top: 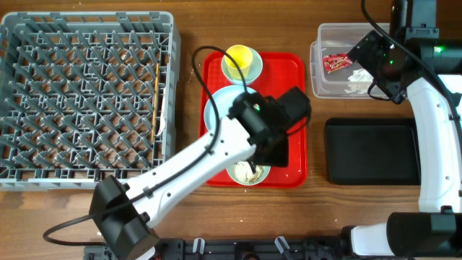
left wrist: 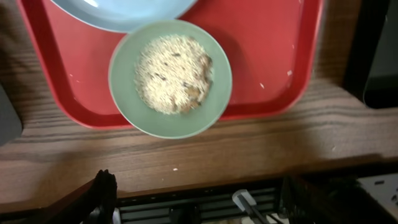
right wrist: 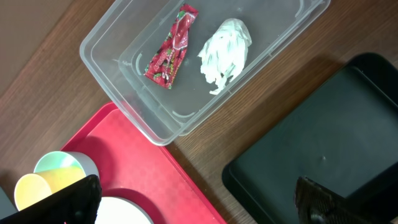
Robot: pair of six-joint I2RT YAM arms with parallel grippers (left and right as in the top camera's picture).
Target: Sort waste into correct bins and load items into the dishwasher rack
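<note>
A pale green bowl (left wrist: pixel 171 74) holding beige crumbly food (left wrist: pixel 174 73) sits at the front edge of the red tray (left wrist: pixel 261 56), beside the pale blue plate (left wrist: pixel 124 12). My left gripper (left wrist: pixel 199 205) is open and empty above this bowl (top: pixel 247 173). A yellow cup (top: pixel 242 61) stands in a second bowl (right wrist: pixel 62 163). The red wrapper (right wrist: pixel 171 46) and the white scrap (right wrist: pixel 225 53) lie in the clear tub (right wrist: pixel 106 56). My right gripper (right wrist: pixel 196 205) is open and empty, above the tub. A wooden stick (top: pixel 157 94) lies in the grey rack (top: pixel 86 94).
The red tray (top: pixel 292 79) lies between the rack and the two bins. The clear tub (top: pixel 321 79) is at the back right and the black tray (top: pixel 372 152) is in front of it. The left arm crosses the table's front left.
</note>
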